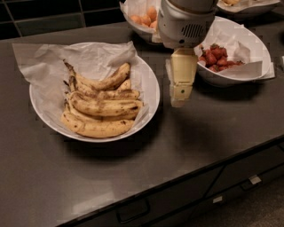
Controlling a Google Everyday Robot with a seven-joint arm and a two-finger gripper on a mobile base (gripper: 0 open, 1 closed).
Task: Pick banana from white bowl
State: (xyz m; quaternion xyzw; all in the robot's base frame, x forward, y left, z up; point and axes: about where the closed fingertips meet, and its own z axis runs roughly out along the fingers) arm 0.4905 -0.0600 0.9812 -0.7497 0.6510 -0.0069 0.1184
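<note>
The white bowl (153,104), wide, shallow and lined with crumpled white paper, sits on the dark counter at the left. Several brown-mottled yellow bananas lie in it. The banana (108,81) is the strongly curved one on top at the back, its dark stem pointing up-left. My gripper (177,102) hangs pointing down just to the right of the bowl's right rim, above the counter. It is higher than the bananas but apart from them, and holds nothing.
A white bowl of red fruit (222,80) stands right behind the gripper at the right. A bowl of small orange fruit (142,20) is at the back, and another dish (248,4) at the top right. The counter's front edge runs diagonally, with drawers (133,210) below.
</note>
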